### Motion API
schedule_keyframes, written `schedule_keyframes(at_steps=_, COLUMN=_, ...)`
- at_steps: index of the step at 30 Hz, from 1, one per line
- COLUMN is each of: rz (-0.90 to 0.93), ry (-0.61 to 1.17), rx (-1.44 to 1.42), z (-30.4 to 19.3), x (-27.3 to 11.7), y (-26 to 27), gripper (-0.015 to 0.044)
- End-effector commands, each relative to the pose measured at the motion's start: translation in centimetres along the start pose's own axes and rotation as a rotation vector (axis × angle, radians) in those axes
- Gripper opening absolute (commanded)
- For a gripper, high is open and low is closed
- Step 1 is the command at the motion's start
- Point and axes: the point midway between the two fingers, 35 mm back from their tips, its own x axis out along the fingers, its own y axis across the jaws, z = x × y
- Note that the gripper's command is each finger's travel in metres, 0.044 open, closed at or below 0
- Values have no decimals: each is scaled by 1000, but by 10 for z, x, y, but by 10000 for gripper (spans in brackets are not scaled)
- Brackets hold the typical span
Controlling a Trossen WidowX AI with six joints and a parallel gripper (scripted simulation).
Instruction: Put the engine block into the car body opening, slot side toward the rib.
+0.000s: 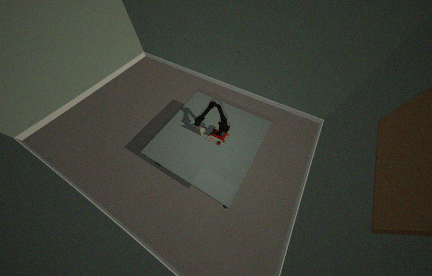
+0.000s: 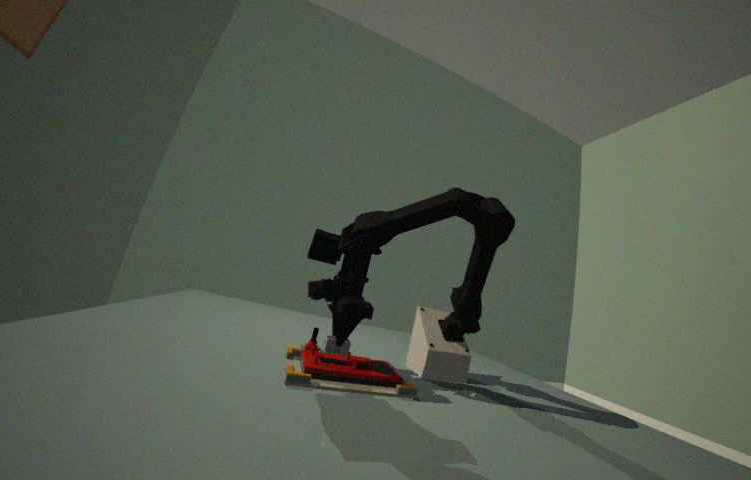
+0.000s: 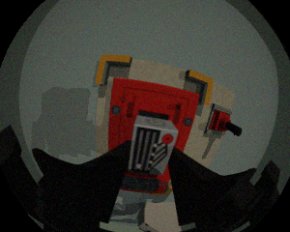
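The grey engine block (image 3: 155, 126) (image 2: 328, 344) has dark and striped markings and a red disc on the face turned to the wrist camera. My gripper (image 3: 151, 147) (image 2: 338, 343) is shut on it, one finger at each side. The block stands up out of the red car body (image 3: 123, 94) (image 2: 358, 371) (image 1: 223, 137), over its opening. A dark part of the opening (image 3: 154, 115) shows beyond the block in the wrist view. The block's lower end, the rib and how deep it sits are hidden. In the top view the arm covers the block.
The car body lies on a pale board (image 3: 157, 70) (image 1: 212, 140) between yellow-topped corner brackets (image 3: 117, 59) (image 3: 200, 77) (image 2: 297, 377). A red piece with a black upright stick (image 3: 233, 129) (image 2: 315, 334) stands beside the body. The arm's white base block (image 2: 447, 365) (image 3: 161, 217) is close by.
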Motion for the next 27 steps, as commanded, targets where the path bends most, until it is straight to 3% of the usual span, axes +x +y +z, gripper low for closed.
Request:
schedule_keyframes(at_steps=1, rz=5, ry=1, rx=7, z=-1, x=1, y=0, gripper=159)
schedule_keyframes(at_steps=27, rz=5, ry=1, rx=4, z=-1, x=5, y=0, gripper=159)
